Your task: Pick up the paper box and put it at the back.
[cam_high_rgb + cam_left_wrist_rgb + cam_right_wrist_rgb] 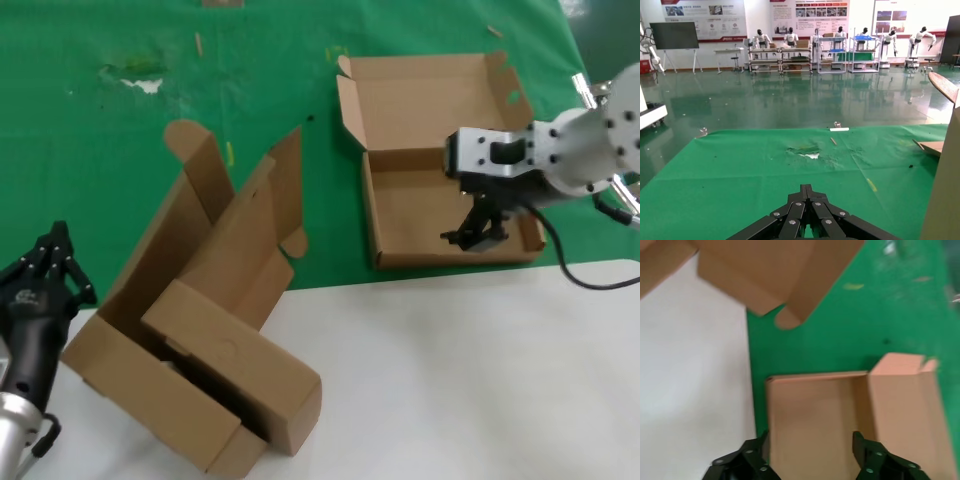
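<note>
The paper box (440, 165) lies open on the green cloth (90, 130), toward the right of the scene, its near edge just short of the line where the cloth meets the white table (470, 380). Its lid is folded back flat toward the far side, so the tray and the inside of the lid both face up (the lid's side flaps stand up a little at the far corners).

The right gripper (478, 232) reaches in from the right and hangs over the near right part of the tray. In the right wrist view its two dark fingers (875, 460) stand wide apart, with the bare cardboard floor of the box (810, 430) showing between them; they hold nothing.

The left gripper (42, 268) sits low at the near left edge, beside the big carton (200, 300). In the left wrist view its fingers (807, 210) meet in a closed point, with nothing between them, aimed across the cloth toward a ragged white patch (807, 152).

The big carton lies tilted across the cloth's edge on the left, its flaps open toward the far side, with a long brown carton (235, 375) resting in its near end on the table.
</note>
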Motion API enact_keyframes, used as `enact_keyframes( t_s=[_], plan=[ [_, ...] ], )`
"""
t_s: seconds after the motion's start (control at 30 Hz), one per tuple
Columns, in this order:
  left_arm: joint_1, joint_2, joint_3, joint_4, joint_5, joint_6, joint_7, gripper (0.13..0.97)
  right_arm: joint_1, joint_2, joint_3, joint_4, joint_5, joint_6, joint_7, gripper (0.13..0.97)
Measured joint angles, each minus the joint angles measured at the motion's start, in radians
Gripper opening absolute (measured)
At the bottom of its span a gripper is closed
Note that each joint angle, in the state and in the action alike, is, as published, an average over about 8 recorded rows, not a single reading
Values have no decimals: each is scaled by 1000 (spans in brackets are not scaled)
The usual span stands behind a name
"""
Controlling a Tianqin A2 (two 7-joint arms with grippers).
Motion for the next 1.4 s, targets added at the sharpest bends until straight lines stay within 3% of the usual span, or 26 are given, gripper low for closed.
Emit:
enact_keyframes(
  t_s=[0.17, 0.57, 0.87, 1.1, 1.4],
  plan=[
    [0, 0, 0, 0, 0, 0, 0, 140, -39, 47, 51, 86, 41, 19, 16, 556],
    [0, 0, 0, 0, 0, 0, 0, 159, -135, 28, 106, 115, 135, 140, -23, 813],
    [0, 0, 0, 0, 0, 0, 0, 230, -249, -2, 165, 138, 247, 288, -73, 922],
    [0, 0, 0, 0, 0, 0, 0, 266, -339, -26, 212, 157, 335, 405, -114, 954],
    [0, 0, 0, 0, 0, 0, 0, 429, -456, -57, 273, 181, 451, 558, -166, 965]
  ],
)
